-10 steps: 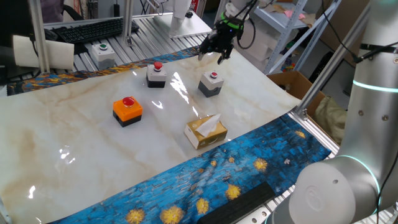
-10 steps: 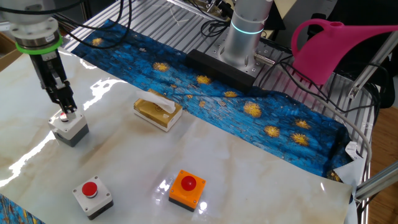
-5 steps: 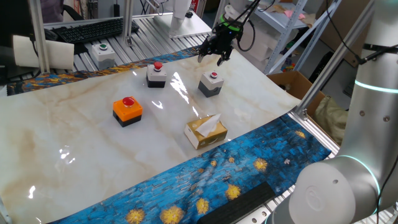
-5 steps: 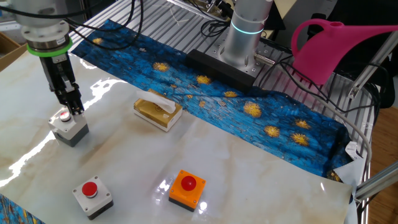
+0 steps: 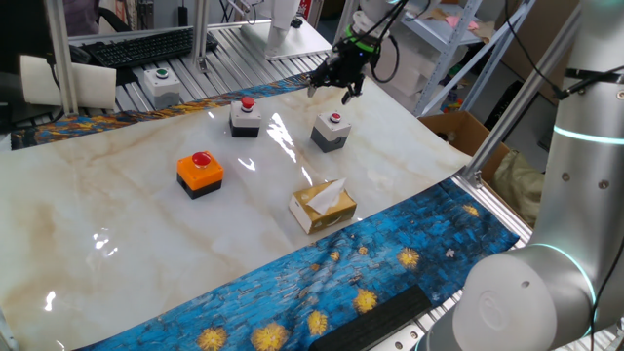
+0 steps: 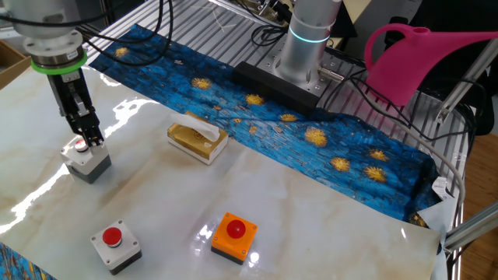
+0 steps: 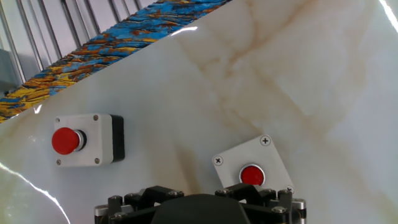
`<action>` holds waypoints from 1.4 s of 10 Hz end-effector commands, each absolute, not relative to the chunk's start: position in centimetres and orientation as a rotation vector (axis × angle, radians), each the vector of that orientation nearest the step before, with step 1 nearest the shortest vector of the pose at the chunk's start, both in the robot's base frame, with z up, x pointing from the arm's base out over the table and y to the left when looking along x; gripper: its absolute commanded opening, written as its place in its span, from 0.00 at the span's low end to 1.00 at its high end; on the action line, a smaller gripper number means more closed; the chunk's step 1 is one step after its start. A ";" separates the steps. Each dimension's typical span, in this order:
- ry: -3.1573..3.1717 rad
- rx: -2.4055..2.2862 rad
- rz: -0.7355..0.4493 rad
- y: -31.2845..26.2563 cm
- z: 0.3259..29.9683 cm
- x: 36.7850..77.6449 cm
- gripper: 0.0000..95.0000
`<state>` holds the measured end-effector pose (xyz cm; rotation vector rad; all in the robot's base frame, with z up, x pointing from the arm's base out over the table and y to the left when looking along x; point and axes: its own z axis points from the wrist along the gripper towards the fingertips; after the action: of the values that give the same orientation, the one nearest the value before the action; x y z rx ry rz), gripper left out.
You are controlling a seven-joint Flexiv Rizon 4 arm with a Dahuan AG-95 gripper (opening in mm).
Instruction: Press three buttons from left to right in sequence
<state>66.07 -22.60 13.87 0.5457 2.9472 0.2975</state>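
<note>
Orange switch [image 5: 200, 174] sits at the left of the marble table [image 5: 117, 214], then the middle grey switch [image 5: 245, 118], then the right grey switch [image 5: 331, 132], all where they stood a second ago. Over the right one hangs the gripper [image 5: 330, 93], fingers spread and holding nothing, barely shifted since then.

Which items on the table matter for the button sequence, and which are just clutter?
Job:
orange button box
middle grey button box
right grey button box
gripper

Lying about:
yellow tissue box
pale box with green button
pink watering can
</note>
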 end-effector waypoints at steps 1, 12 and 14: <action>2.948 0.491 0.285 -22.8 13.4 66.4 1.00; 2.902 0.488 0.305 -22.9 11.7 67.4 1.00; 2.900 0.492 0.308 -22.9 11.4 67.4 1.00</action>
<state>67.27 -22.82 11.26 0.4941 2.8983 0.3080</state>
